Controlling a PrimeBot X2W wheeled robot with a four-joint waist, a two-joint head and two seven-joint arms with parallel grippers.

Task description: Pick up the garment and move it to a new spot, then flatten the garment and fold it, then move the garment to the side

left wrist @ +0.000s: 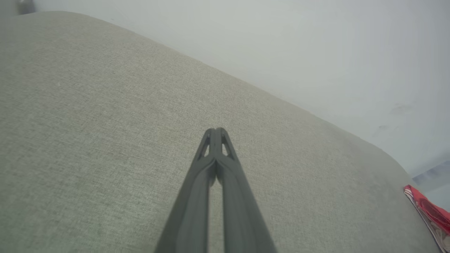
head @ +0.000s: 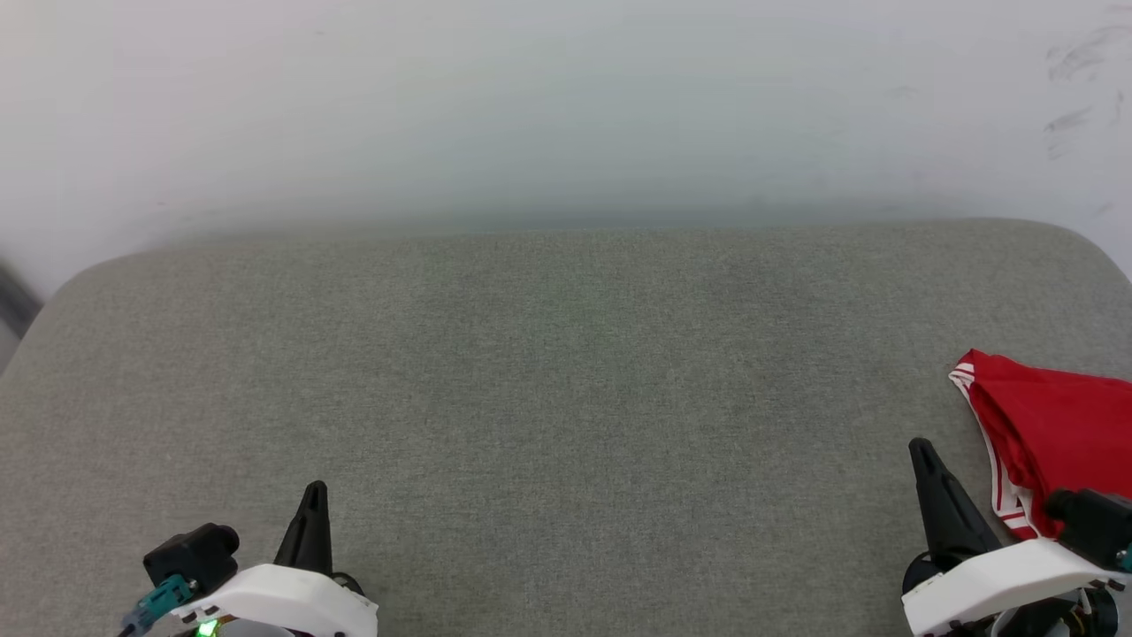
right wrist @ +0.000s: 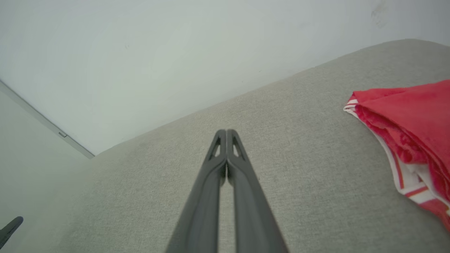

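Jaws together; garment (head: 1052, 416) at right

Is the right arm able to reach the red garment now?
Probably yes: the garment lies just beside the right gripper on the grey cushion, nothing between them; its shut jaws must open first.

Open grey cushion (head: 531, 398), garment (head: 1052, 425) bunched far right, wall (head: 531, 106) behind

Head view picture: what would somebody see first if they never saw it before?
The bright red garment with striped white trim, bunched at the right edge of the big grey cushion. Next, the left gripper and right gripper at the bottom corners, dark fingers shut and holding nothing.
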